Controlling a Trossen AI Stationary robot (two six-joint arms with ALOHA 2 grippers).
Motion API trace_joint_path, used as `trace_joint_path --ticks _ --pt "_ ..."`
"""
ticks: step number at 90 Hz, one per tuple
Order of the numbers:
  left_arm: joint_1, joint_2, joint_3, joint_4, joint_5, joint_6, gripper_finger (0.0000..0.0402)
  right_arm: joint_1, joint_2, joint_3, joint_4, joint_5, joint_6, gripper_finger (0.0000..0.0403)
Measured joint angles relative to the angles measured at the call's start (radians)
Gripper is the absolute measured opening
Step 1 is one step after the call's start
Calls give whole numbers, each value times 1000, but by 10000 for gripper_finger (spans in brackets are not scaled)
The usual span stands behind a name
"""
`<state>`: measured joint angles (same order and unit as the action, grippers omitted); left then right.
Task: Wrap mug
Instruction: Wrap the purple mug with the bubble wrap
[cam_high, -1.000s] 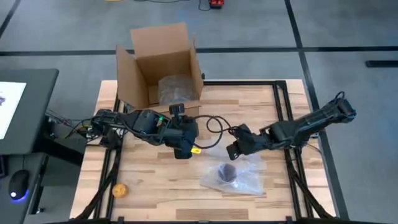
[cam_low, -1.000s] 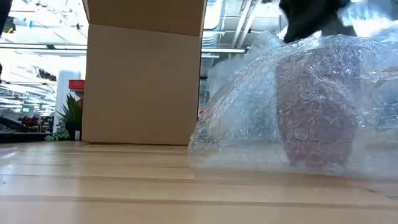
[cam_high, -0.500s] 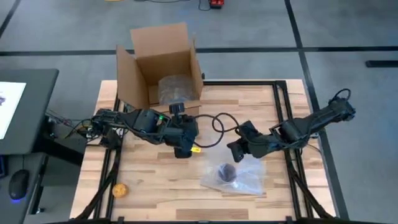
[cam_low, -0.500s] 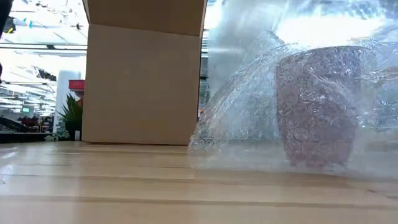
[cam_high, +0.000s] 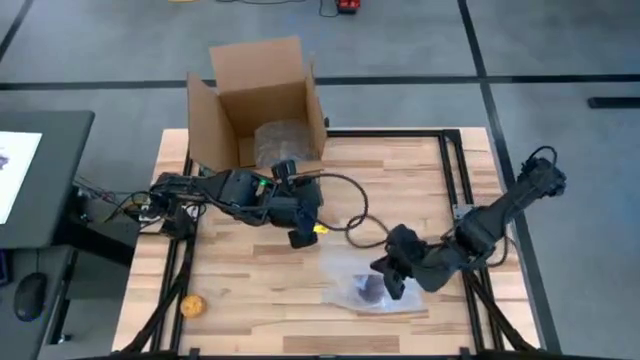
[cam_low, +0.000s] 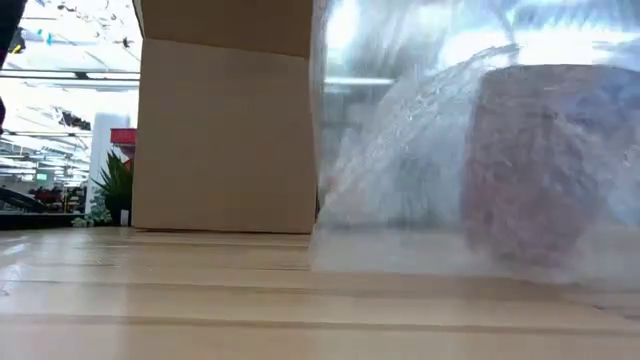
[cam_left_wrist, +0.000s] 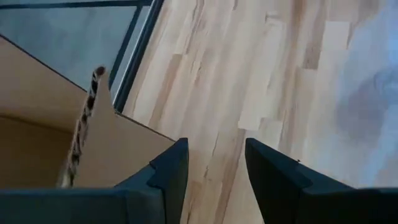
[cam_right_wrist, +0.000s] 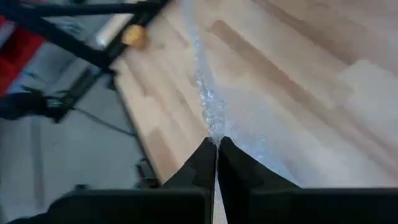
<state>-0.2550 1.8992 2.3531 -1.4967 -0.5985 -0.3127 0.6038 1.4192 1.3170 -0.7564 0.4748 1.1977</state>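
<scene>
Right gripper (cam_high: 392, 283): fingers pinched on an edge of the bubble wrap (cam_high: 352, 272), lifted over the dark mug (cam_high: 368, 289), which stands under the sheet near the table's front edge. Left gripper (cam_high: 300, 238): fingers parted, holding nothing, at mid-table beside the wrap's far corner. Bare wooden table (cam_high: 240, 285) at front left, save a small orange object (cam_high: 192, 305); open cardboard box (cam_high: 258, 110) at the far edge.

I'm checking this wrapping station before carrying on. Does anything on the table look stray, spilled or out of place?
One stray: a small orange-yellow object lies alone near the table's front-left corner, away from the work. Otherwise the mug sits in bubble wrap, whose edge the right gripper pinches; the cardboard box stands open.
</scene>
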Motion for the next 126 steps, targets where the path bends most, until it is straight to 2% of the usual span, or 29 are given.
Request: trace_joint_path --ticks 9,24,31,40,54,61,73,81,97,115,126 --pt "-4 -1 0 28 81 35 139 -11 16 0 5 0 -30 0" --pt "-60 -8 0 63 462 77 139 -42 24 0 4 -8 -79 0" --pt "-117 -3 0 54 548 73 139 -59 23 0 4 -8 -82 0" --pt "-200 1 -13 60 530 7 139 -75 23 0 7 -41 -105 0" --pt "-312 0 -92 128 378 -213 139 -81 23 0 22 -84 -127 0" --pt "-349 -1 -174 235 334 -332 139 -81 23 0 48 -90 -157 0" --pt "-389 1 -349 504 319 -472 139 -83 23 0 45 -117 -161 0" --pt "-400 1 -484 734 292 -503 139 -82 23 0 46 -119 -160 0" --pt "-389 1 -721 1090 189 -497 139 -83 23 0 46 -119 -186 0" --pt "-350 2 -933 1464 185 -468 139 -83 17 0 51 -152 -234 0" --pt "-333 1 -1015 1594 185 -448 139 -81 16 0 62 -159 -205 0"
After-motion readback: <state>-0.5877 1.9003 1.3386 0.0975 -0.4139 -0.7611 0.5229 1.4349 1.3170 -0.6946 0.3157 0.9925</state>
